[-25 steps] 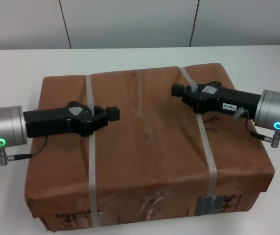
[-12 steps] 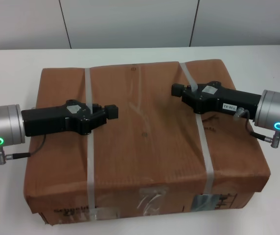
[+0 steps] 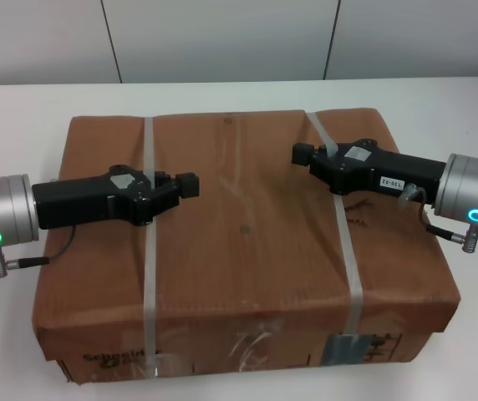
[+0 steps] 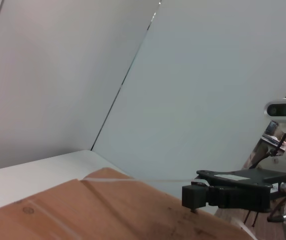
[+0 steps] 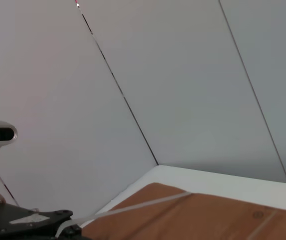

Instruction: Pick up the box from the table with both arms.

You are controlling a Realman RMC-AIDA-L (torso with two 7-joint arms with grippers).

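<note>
Box (image 3: 247, 251) hangs from the straps just off the tabletop (image 3: 439, 100), front side w/ tape + labels toward me, two grey straps running front-to-back over the top.

My left gripper (image 3: 187, 185) is hooked under the left strap (image 3: 149, 251), my right gripper (image 3: 304, 154) under the right strap (image 3: 346, 225); both lie low across the box top, tips pointing inward at each other, well apart w/ bare cardboard between.

Step in hand, as I read it: lift using the straps, both arms together. To do it well:
- raise both sides at the same rate, else the box tilts and slides off a hold
- keep wrists level, no inward squeeze, cardboard top looks soft and a bit bowed
- straps are thin plastic, likely to slip or cut sideways; pull straight up, slow
- watch the front edge, bottom corner nr the left looks crushed, load may shift

Jaws:
- left: nearly shut, the strap caught over the fingers.
- right: shut; from the left wrist view the tip block sits right at the box top, looks touching.
</note>
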